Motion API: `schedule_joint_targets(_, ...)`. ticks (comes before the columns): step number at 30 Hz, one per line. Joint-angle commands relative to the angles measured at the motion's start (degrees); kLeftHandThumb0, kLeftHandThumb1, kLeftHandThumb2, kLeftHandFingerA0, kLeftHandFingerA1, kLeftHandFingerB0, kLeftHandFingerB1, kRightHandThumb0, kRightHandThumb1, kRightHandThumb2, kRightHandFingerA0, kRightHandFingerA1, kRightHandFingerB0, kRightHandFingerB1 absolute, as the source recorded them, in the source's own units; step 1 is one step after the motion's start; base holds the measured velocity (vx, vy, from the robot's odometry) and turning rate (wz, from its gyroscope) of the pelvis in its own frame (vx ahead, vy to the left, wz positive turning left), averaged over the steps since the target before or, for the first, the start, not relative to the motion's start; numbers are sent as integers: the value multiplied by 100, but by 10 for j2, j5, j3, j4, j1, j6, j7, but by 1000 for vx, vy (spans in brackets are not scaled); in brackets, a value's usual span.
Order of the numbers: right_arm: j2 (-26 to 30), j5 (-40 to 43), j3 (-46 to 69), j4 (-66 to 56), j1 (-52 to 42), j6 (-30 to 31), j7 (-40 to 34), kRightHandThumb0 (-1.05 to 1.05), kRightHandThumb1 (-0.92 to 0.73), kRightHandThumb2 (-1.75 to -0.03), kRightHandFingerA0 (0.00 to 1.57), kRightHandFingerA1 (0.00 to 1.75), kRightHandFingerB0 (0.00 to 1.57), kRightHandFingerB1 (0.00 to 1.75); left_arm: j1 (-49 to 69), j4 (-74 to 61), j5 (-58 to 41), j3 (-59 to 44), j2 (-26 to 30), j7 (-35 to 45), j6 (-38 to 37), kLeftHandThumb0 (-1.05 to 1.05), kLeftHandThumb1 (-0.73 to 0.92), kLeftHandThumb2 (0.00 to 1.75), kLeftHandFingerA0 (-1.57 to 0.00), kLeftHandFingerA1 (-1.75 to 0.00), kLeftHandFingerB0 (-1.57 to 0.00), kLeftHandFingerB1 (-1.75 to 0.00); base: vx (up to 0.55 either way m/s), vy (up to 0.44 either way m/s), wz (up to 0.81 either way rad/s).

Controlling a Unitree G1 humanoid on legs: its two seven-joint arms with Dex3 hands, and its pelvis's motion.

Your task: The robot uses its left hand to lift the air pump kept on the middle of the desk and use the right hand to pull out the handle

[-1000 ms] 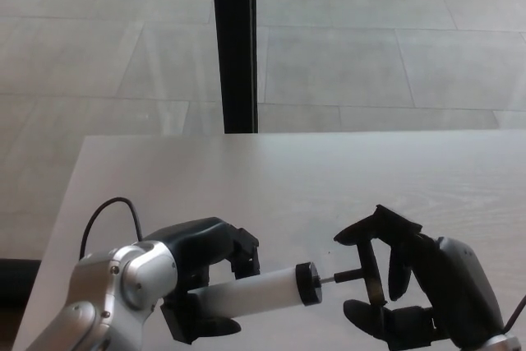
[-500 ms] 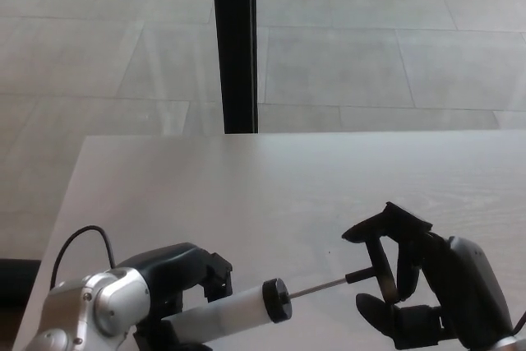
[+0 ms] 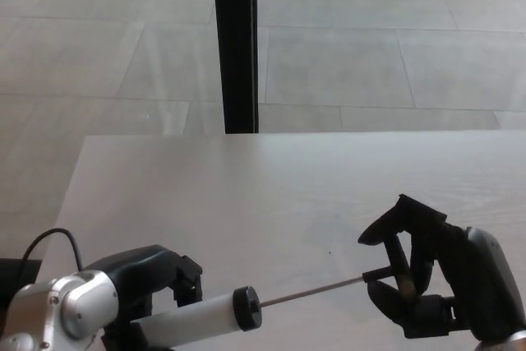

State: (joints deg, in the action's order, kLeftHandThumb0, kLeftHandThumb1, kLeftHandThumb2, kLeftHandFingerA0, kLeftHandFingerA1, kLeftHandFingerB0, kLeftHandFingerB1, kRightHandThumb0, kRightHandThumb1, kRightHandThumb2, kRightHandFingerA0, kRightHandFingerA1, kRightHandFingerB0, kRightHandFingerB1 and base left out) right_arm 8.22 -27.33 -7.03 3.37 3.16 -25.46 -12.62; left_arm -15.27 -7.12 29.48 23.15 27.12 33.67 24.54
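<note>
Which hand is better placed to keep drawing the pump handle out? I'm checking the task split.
The right hand: its fingers are closed around the handle at the end of the thin rod. The left hand is occupied gripping the white pump barrel, steadying it above the desk.

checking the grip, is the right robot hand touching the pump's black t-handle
Touching. The head view shows the right robot hand with fingers wrapped around the black T-handle of the white cylindrical air pump.
</note>
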Motion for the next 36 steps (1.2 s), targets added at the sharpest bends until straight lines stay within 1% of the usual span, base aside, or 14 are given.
schedule_joint_targets(1,7,20,14,0,-1,1,1,-23,-48,-118,130,146,101,128,6,5,-2,-18,26,4,-5,-19,56,111,-76,-175,-70,-149,0,0,0)
schedule_joint_targets(10,8,21,19,2,0,-3,0,-20,-48,-118,131,147,100,127,25,4,-10,-36,46,2,-23,-14,59,102,-78,-168,-68,-138,0,0,0)
schedule_joint_targets(23,10,24,26,10,-4,-14,0,-21,-49,-115,130,145,97,124,51,8,-20,-52,52,-6,-32,-20,55,118,-79,-175,-74,-155,0,0,0)
schedule_joint_targets(24,9,26,25,7,-6,-8,4,-17,-56,-106,98,164,84,125,51,5,-19,-51,52,-5,-31,-19,56,116,-80,-175,-76,-154,0,0,0)
schedule_joint_targets(25,9,29,21,-8,-10,27,31,-34,-73,-65,92,135,56,60,49,4,-18,-50,48,-4,-22,-19,57,116,-81,-175,-75,-154,0,0,0)
schedule_joint_targets(26,17,25,13,-24,-15,71,69,-47,-70,-60,82,95,31,42,46,4,-17,-48,45,-5,-20,-19,61,107,-78,-175,-72,-154,0,0,0)
schedule_joint_targets(27,37,-9,3,-39,-16,108,104,-62,-55,-90,51,71,5,41,45,4,-19,-48,43,-8,-25,-19,60,104,-76,-173,-69,-149,0,0,0)
schedule_joint_targets(28,39,-8,4,-44,-17,112,106,-62,-55,-90,51,71,5,41,42,6,-19,-46,41,-8,-26,-19,60,104,-76,-173,-69,-149,0,0,0)
schedule_joint_targets(29,53,-26,-4,-49,-18,131,129,-69,-66,-60,28,57,0,25,37,8,-18,-43,39,-6,-27,-19,61,103,-80,-167,-68,-145,0,0,0)
schedule_joint_targets(30,58,-35,-10,-58,-22,160,152,-79,-48,-87,1,42,0,10,30,8,-10,-36,39,-7,-30,-18,62,95,-79,-163,-71,-129,0,0,0)
schedule_joint_targets(31,61,-43,-15,-68,-26,185,171,-91,-53,-88,0,11,0,0,26,9,-9,-34,36,-11,-34,-19,62,97,-77,-166,-71,-131,0,0,0)
schedule_joint_targets(33,67,-59,-22,-89,-36,221,197,-90,-51,-89,0,11,0,0,20,6,-12,-36,24,-15,-25,-20,61,101,-72,-175,-67,-154,0,0,0)
schedule_joint_targets(34,75,-69,-27,-96,-41,229,210,-86,-54,-57,0,0,0,0,9,11,-13,-34,14,-17,-19,-21,57,113,-78,-175,-70,-161,0,0,0)
schedule_joint_targets(36,83,-75,-33,-101,-41,245,229,-89,-52,-71,0,0,0,0,0,11,-12,-34,4,-17,-8,-22,54,116,-80,-175,-72,-164,0,0,0)
